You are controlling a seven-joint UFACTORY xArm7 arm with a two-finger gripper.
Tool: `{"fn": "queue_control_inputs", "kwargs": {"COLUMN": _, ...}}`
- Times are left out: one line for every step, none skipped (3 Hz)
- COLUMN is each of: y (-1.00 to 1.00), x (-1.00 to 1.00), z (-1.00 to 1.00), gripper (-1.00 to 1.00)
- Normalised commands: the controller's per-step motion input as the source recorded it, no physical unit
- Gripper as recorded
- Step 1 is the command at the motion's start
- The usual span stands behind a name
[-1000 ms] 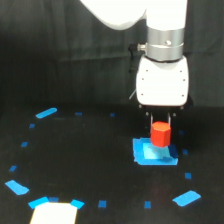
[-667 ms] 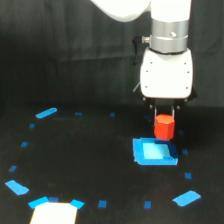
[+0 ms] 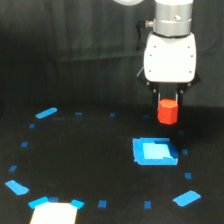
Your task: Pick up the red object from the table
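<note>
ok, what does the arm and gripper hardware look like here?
The arm ends in a grey metallic cylindrical wrist. Below it sits a boxy white gripper housing with rounded corners, dark trim at its lower edge and short dark fingers. A thin dark cable runs down the housing on the exterior view's left. No markings visible.

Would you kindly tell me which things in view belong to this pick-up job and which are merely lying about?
Part of the job:
red object, held in the hand, above the table

Lying about:
flat blue piece
blue tape marks
pale patch at the bottom edge
</note>
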Motion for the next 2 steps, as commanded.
{"fn": "queue_control_inputs", "kwargs": {"y": 0.07, "x": 0.07, "z": 1.0, "gripper": -0.89}}
{"fn": "queue_control_inputs", "kwargs": {"y": 0.01, "x": 0.01, "z": 0.92, "gripper": -1.0}}
